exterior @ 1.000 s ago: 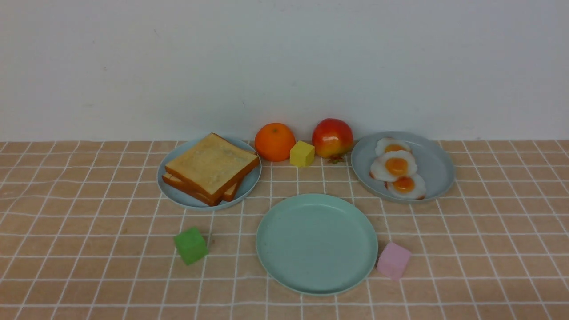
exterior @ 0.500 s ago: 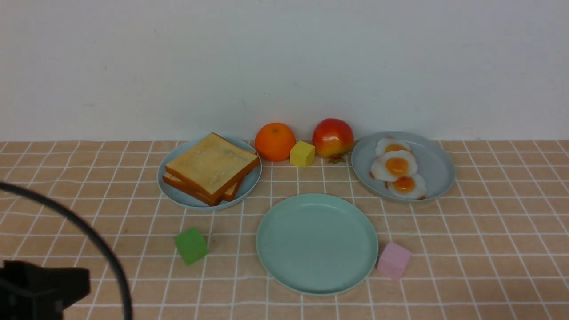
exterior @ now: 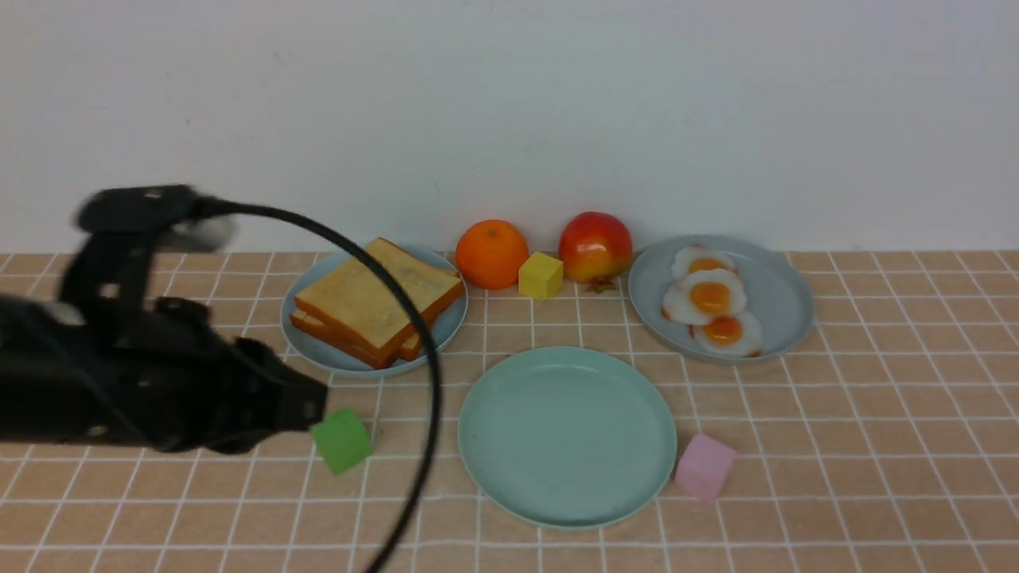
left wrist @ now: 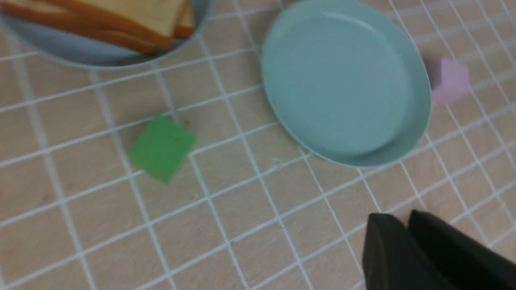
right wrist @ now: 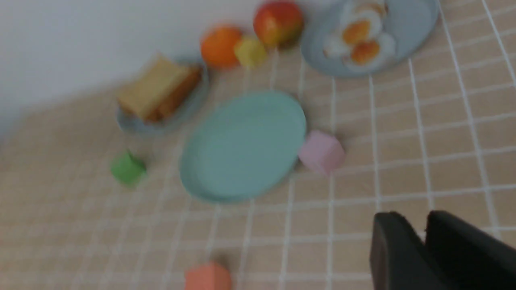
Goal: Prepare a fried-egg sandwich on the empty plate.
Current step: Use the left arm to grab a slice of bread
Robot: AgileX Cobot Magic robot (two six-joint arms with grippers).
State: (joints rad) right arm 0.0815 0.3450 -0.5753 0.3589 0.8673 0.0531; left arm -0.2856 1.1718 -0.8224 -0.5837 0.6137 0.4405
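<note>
I see the empty plate (left wrist: 346, 80) on the tiled worktop (left wrist: 242, 225). A pink block (left wrist: 449, 81) sits just beside its rim. A green block (left wrist: 162, 147) lies near its other side. Toast (left wrist: 121, 16) on a blue plate (left wrist: 92, 58) is near too. My left pincer (left wrist: 399, 221) has its tips slightly apart.

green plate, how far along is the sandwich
Nothing done: the empty plate is bare. Nothing in hand: the left gripper and right gripper hold nothing. Left to do: toast, an egg, then toast again, none stacked yet.
</note>
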